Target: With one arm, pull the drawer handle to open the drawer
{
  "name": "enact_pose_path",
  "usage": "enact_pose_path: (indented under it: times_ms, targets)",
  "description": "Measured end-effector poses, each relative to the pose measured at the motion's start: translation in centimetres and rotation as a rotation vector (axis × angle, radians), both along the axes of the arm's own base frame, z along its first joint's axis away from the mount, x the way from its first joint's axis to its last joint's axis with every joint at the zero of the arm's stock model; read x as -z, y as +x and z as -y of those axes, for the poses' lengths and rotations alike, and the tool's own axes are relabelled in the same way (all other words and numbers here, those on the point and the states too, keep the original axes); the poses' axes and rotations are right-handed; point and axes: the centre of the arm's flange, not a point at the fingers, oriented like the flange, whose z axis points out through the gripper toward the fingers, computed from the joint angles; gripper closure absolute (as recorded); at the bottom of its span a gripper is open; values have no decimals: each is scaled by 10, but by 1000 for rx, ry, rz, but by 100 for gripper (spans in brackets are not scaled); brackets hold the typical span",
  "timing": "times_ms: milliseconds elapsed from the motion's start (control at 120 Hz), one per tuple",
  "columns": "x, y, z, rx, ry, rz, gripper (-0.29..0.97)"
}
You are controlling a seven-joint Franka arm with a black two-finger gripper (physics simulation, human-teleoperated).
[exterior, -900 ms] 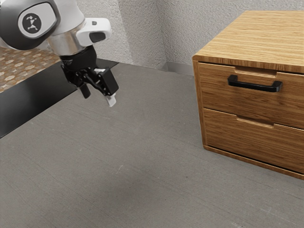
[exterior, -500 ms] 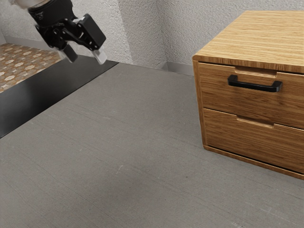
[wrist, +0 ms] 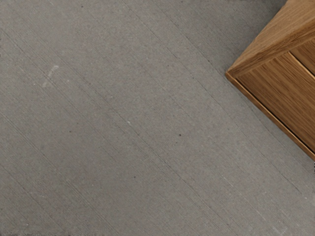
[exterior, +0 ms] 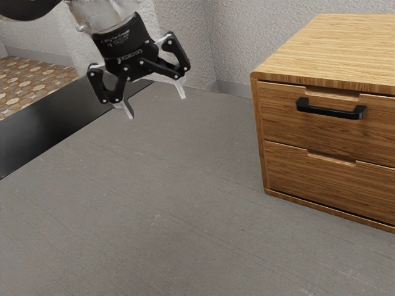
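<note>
I see the claw [exterior: 155, 103] wide open w/ nothing in it, up over the grey floor [exterior: 185, 209] at the exterior view's left, well apart from the black handle [exterior: 331, 110] on the top drawer [exterior: 321, 132] at its right.

Exterior view looks obliquely down from beside the arm [exterior: 99, 13]; wrist view faces downward, sharing floor [wrist: 123, 147] and cabinet [wrist: 280, 73] corner.

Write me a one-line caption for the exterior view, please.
Open claw hangs over the grey floor, well short of the wooden cabinet, whose top drawer is shut and black handle untouched.
</note>
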Motion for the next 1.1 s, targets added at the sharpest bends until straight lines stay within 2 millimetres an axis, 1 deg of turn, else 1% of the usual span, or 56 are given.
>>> enact_pose_path:
  times_ms: [100, 217, 275, 367, 425, 525, 617, 767, 842, 975, 1100]
  targets:
    - [6, 8, 4, -81, -16, 2, 0]
    - [24, 28, 15, -150, -33, -5, 0]
    - [29, 34, 29, -159, -41, 1, 0]
    - [29, 35, 60, -144, -58, 26, 0]
    - [32, 39, 74, -143, -68, 38, 0]
    - [39, 48, 85, -159, -78, 53, 1]
    - [40, 51, 92, -168, -73, 74, 1]
    - [45, 54, 120, -155, -85, 100, 1]
    - [44, 55, 124, -169, -97, 111, 1]
    - [50, 64, 126, -219, -122, 119, 1]
    - [64, 77, 138, -241, -141, 123, 1]
